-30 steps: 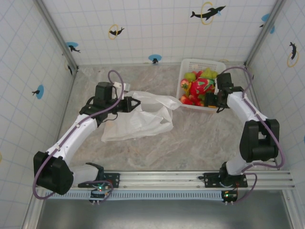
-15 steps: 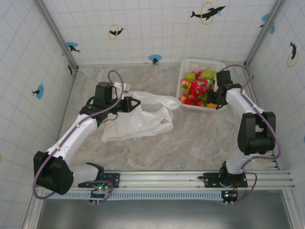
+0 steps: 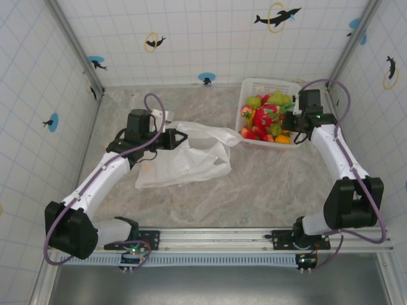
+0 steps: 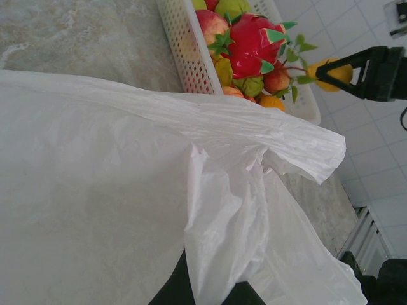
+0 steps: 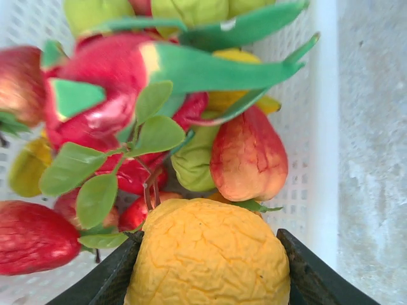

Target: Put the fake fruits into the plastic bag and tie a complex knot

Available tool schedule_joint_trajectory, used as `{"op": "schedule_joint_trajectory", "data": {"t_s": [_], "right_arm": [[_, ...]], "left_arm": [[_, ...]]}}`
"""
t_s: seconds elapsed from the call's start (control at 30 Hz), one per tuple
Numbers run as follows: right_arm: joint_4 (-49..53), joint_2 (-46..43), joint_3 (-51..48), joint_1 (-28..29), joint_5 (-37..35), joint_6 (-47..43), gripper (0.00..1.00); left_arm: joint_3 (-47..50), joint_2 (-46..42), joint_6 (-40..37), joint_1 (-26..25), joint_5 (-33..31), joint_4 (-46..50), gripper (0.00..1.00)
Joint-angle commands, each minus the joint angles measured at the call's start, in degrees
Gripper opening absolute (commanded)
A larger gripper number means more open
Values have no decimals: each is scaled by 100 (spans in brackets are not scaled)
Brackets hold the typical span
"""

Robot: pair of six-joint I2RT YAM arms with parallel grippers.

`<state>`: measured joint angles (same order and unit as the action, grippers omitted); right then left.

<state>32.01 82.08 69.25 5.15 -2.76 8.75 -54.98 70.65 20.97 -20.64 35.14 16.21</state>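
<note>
Two grippers share the work: the left gripper [image 3: 178,138], centre-left in the top view, is clenched on an edge of the plastic bag [image 3: 184,164], apparently holding its mouth up, while the right gripper [image 5: 206,273] grasps an orange [image 5: 206,248] just above the other fruits [image 3: 264,115] in the upper-right basket [image 3: 253,84].

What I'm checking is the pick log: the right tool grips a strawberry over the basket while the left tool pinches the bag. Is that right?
One thing is off: the right tool grips an orange, not a strawberry, as the right wrist view shows. It is over the basket, and the left tool does pinch the bag.
</note>
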Motion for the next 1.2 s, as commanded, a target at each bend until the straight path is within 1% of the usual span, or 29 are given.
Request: {"op": "schedule_joint_trajectory", "data": {"t_s": [0.0,0.23,0.33,0.4,0.47,0.53,0.57,0.67,0.77,0.87,0.93,1.07,1.17], "right_arm": [[129,-358,-95,-34,114,118,51],[143,-1282,-234,64,346,239,50],[48,-1643,-294,186,809,306,49],[-32,-1836,-307,420,1160,371,50],[-87,-1917,-286,778,1330,429,49],[-97,-1899,-211,1243,1331,456,49],[-140,-1870,-180,1504,1549,498,49],[-377,-1774,-163,2167,1695,642,50],[-553,-1674,-153,2690,1679,654,49],[-735,-1546,-181,3089,1685,638,50],[-682,-1409,-123,3272,1630,563,50],[-846,-1181,-123,3488,1656,584,50],[-912,-963,-70,3592,1488,610,49]], "left_arm": [[-83,19,-124,-45,17,-29,0],[-101,47,-142,-52,28,-22,0],[-101,53,-151,-63,29,-25,0],[-94,42,-148,-62,23,-28,0],[-82,41,-158,-63,17,-23,0],[-87,36,-151,-59,11,-12,0],[-75,37,-150,-58,11,-13,0],[-66,28,-139,-72,-7,-12,0],[-59,15,-132,-80,-24,-13,0],[-65,23,-135,-80,-33,5,0],[-86,20,-130,-85,-42,22,0],[-92,27,-130,-84,-43,23,0],[-95,29,-130,-98,-33,22,0]]}}
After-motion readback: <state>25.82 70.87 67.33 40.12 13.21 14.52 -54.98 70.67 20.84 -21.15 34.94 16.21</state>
